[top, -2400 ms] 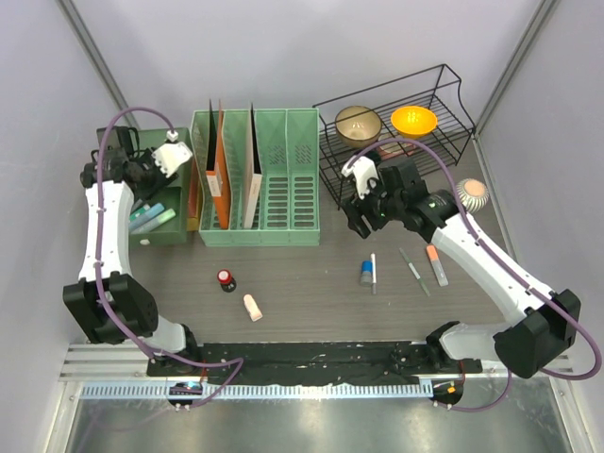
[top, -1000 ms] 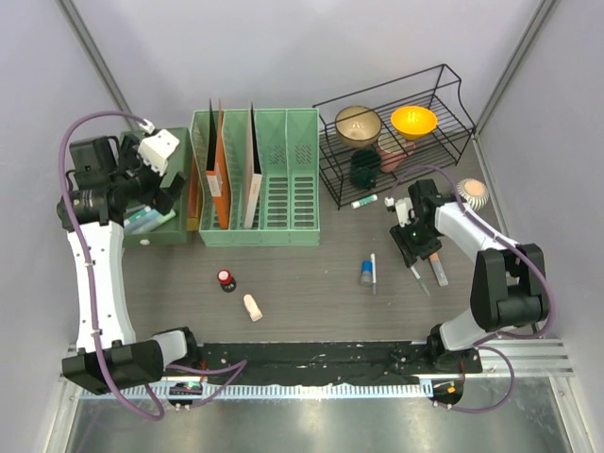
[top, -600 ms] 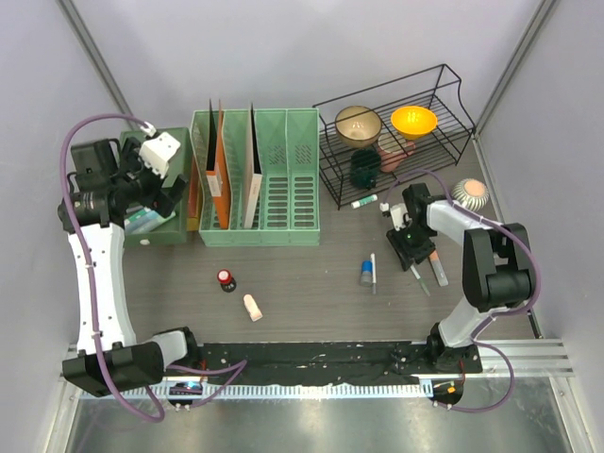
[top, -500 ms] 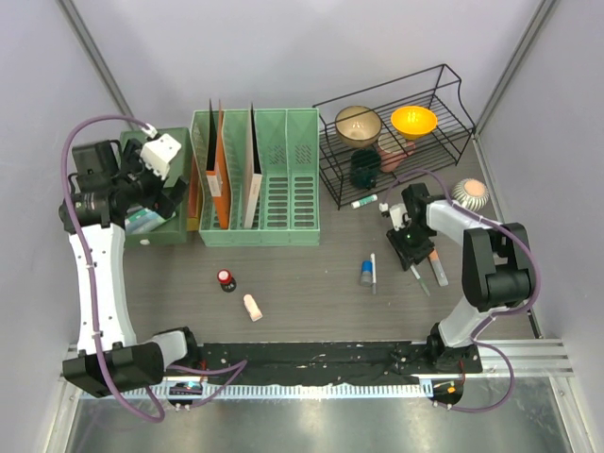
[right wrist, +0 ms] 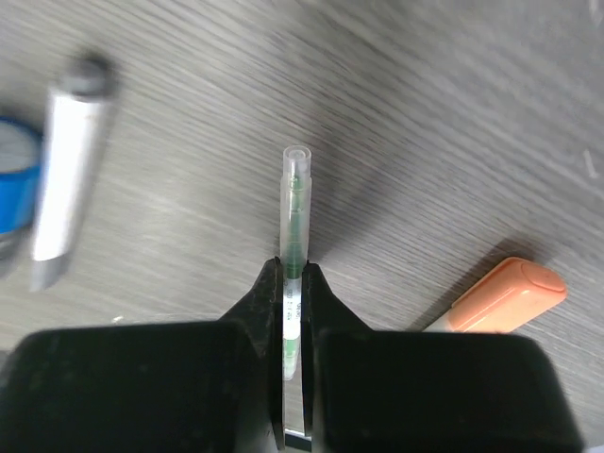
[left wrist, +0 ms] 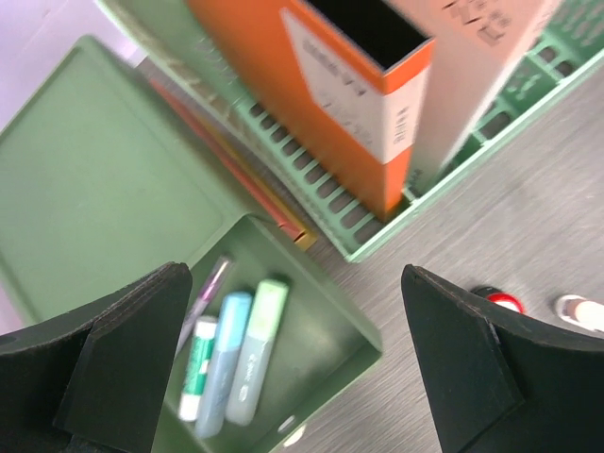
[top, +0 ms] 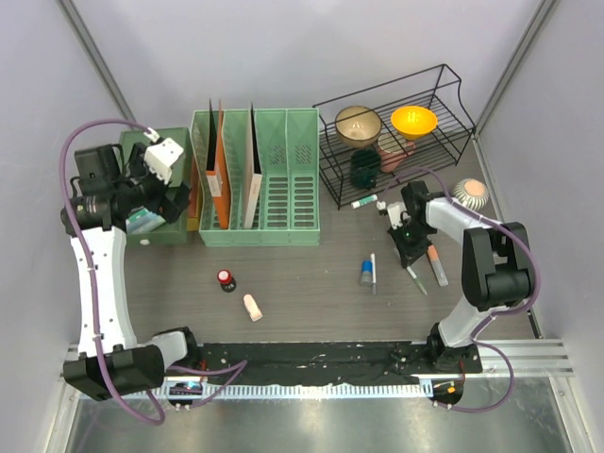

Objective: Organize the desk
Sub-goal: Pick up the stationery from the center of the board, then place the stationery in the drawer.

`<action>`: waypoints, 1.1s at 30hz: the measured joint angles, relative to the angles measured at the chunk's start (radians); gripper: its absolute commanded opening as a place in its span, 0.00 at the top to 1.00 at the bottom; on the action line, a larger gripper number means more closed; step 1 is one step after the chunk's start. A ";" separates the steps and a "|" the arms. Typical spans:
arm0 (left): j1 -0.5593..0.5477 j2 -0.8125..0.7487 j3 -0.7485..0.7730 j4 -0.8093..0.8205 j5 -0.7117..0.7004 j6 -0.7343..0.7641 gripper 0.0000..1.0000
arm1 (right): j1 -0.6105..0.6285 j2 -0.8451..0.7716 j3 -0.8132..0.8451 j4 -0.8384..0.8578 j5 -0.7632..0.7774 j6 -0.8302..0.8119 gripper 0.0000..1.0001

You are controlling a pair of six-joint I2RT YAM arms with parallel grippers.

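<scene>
— Where is there room on the desk?
— The bare strip between the pale tube and the white pen.
— And around the right gripper?
— Tight. It is clamped on a thin green pen, with an orange marker just beside. Farther back, the wire rack and file rack wall things off. A marker at the wire rack's foot possibly touches it.

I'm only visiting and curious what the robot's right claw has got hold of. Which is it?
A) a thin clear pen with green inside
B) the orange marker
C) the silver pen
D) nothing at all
A: in the right wrist view the right gripper is pinched shut on the thin clear pen, while the orange marker lies loose beside it on the desk.
</scene>
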 measured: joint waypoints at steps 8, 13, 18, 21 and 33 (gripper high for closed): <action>-0.039 -0.027 -0.023 -0.009 0.187 -0.059 0.00 | 0.082 -0.097 0.261 -0.125 -0.127 0.006 0.99; -0.114 -0.042 -0.076 0.043 0.329 -0.180 0.00 | 0.174 -0.156 0.504 -0.167 -0.238 0.017 0.99; -0.214 -0.093 -0.235 0.315 0.427 -0.444 0.00 | 0.260 -0.204 0.618 -0.121 -0.382 0.073 0.99; -0.312 -0.089 -0.278 0.470 0.429 -0.560 0.00 | 0.293 -0.206 0.653 -0.053 -0.473 0.124 0.99; -0.526 0.038 -0.285 0.966 0.401 -0.909 0.03 | 0.381 -0.202 0.650 0.208 -0.634 0.290 0.99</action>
